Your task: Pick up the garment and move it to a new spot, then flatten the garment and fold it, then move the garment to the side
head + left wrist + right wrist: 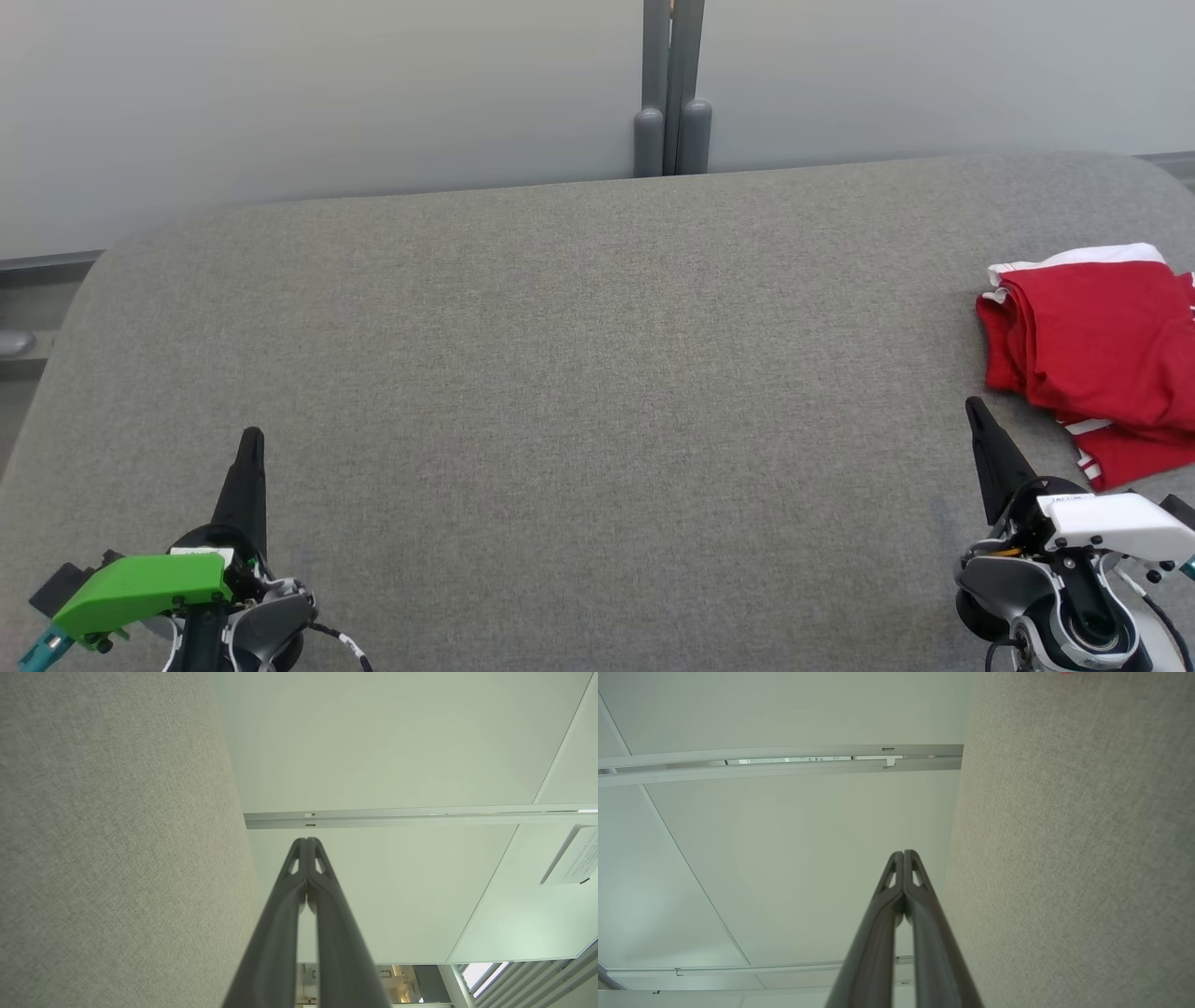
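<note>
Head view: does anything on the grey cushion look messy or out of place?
The red garment at the right edge of the grey cushion is folded unevenly: its layers sit askew, with white-striped edges poking out. Nothing else stands out.

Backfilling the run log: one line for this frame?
garment: red, heaped, right edge of surface | left gripper: shut, empty | right gripper: shut, empty, near garment, not touching

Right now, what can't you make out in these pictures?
- Head view: the red garment is cut off by the right edge.
- Right wrist view: the garment is a blurred red sliver at the top edge.
- Left wrist view: the paper notice has print too small to read.
</note>
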Controlling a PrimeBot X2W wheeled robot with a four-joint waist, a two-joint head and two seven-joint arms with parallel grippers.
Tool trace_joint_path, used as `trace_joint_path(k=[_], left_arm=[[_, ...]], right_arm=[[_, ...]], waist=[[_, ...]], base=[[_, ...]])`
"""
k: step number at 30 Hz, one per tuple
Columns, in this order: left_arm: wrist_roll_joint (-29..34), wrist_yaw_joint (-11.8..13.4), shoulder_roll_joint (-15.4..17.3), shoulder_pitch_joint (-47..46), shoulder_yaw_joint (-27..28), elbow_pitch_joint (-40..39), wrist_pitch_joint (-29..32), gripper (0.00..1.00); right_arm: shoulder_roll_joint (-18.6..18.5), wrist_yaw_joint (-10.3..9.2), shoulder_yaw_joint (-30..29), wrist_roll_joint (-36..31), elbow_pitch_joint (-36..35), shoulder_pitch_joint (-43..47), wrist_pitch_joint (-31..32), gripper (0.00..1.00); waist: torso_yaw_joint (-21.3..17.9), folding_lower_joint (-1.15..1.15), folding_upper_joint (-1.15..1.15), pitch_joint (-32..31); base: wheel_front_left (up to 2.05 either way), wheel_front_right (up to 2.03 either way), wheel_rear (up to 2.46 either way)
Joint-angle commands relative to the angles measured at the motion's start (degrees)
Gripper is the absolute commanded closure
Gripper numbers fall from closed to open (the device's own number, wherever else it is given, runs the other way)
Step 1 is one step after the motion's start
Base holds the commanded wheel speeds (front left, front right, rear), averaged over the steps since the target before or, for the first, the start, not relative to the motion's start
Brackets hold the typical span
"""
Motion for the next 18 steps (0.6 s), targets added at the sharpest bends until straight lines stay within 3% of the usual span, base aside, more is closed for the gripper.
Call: trace_joint_path(k=[1,18], left_arm=[[-0.04,-0.25,0.38,-0.73,0.2,-0.21,0.13,1.0],[-0.04,-0.25,0.38,-0.73,0.2,-0.21,0.12,1.0]], right_arm=[[-0.28,0.04,-0.12,0.33,-0.33,0.47,0.28,1.0],[-0.28,0.04,-0.12,0.33,-0.33,0.47,0.28,1.0]], waist=[[0.0,0.0,0.0,0.0],[0.0,0.0,0.0,0.0]], base=[[0.0,0.0,0.0],[0.0,0.0,0.0]])
